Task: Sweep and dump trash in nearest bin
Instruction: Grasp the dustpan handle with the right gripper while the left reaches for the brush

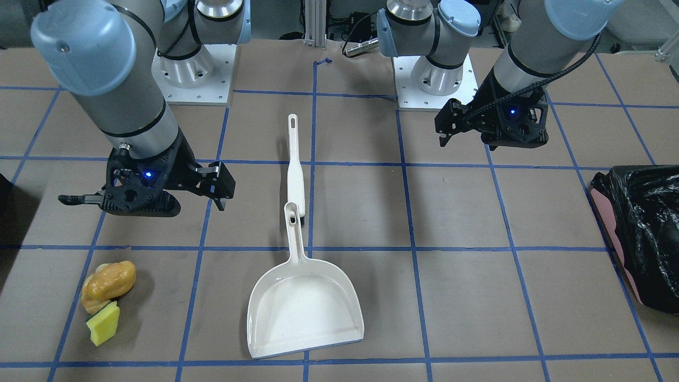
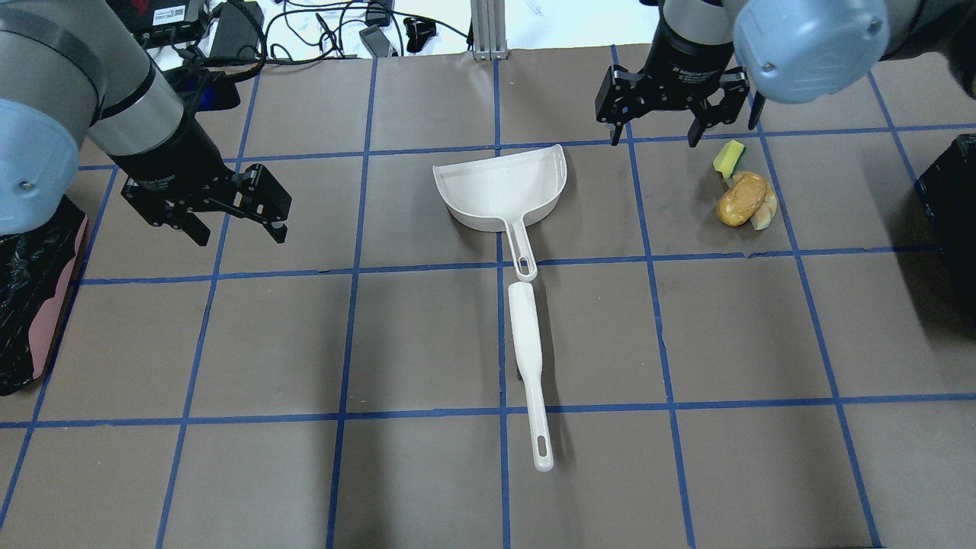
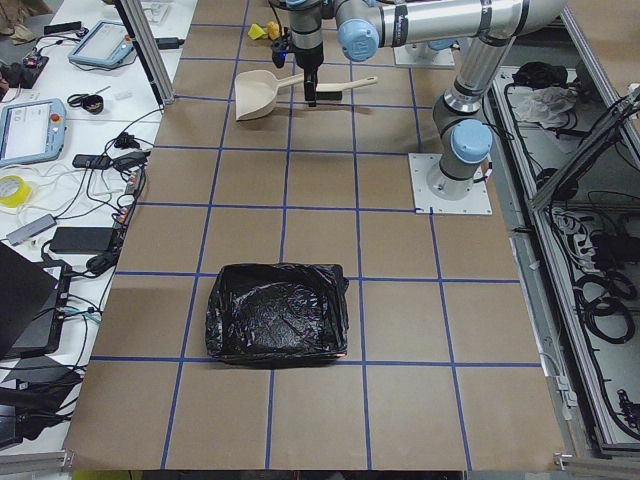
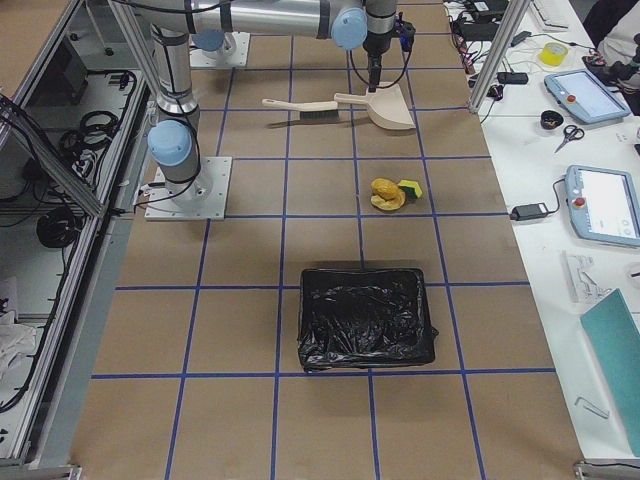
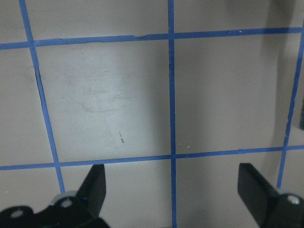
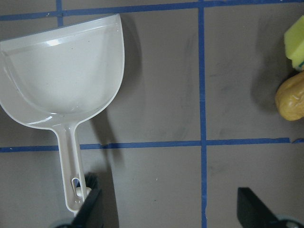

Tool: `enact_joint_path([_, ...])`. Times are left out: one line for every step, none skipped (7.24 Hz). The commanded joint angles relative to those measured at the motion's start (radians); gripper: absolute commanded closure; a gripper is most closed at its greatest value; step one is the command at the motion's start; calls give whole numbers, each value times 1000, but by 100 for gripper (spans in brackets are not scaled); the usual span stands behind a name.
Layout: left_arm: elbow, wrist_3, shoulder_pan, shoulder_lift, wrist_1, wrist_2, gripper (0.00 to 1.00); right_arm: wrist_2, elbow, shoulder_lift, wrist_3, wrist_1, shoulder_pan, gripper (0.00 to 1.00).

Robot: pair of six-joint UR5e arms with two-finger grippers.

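Note:
The trash lies in one small heap: a glossy orange-brown bun (image 2: 740, 200), a tan croissant (image 2: 763, 215) tucked against it, and a yellow sponge (image 2: 728, 158) with a green face. In the front view the bun (image 1: 109, 281) and sponge (image 1: 104, 322) sit front left. My right gripper (image 2: 654, 139) hangs open just beyond the heap, between it and the white dustpan (image 2: 503, 187). Its wrist view holds the dustpan (image 6: 61, 76), the sponge (image 6: 297, 45) and the bun (image 6: 290, 97). My left gripper (image 2: 240, 232) is open over bare table (image 5: 118, 99). A white brush (image 2: 530, 374) lies end to end with the dustpan's handle.
A black-bagged bin (image 2: 949, 198) stands at the table's right edge, close to the heap. A second black-bagged bin (image 2: 30, 297) stands at the left edge, under my left arm. Blue tape lines grid the brown tabletop.

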Motion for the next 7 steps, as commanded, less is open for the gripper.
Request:
enact_joint_path([-42,-9,-3,12,-1,-9,0,1,-33,95,30,-88,94,0])
enact_joint_path([-80,-9,-3,18,9,-11,0,3,-34,143,98,-125,134,0])
enact_joint_path([-95,-12,-6,21,12,-11,0,1,-31,184,96,-183,157,0])
enact_joint_path([-102,-59,-22,15,10,-14,0,-8,-15,230,90,-217,180,0])
enact_joint_path([-122,-82,-33,27,16,-37,0,-12,18,252,47,-222,215,0])
enact_joint_path([-145,-102,-41,32,15,-99,0,-9,67,244,41,-222,228,0])
enact_joint_path([-180,-120,-55,33,18,-102,0,0,121,222,18,-222,228,0])
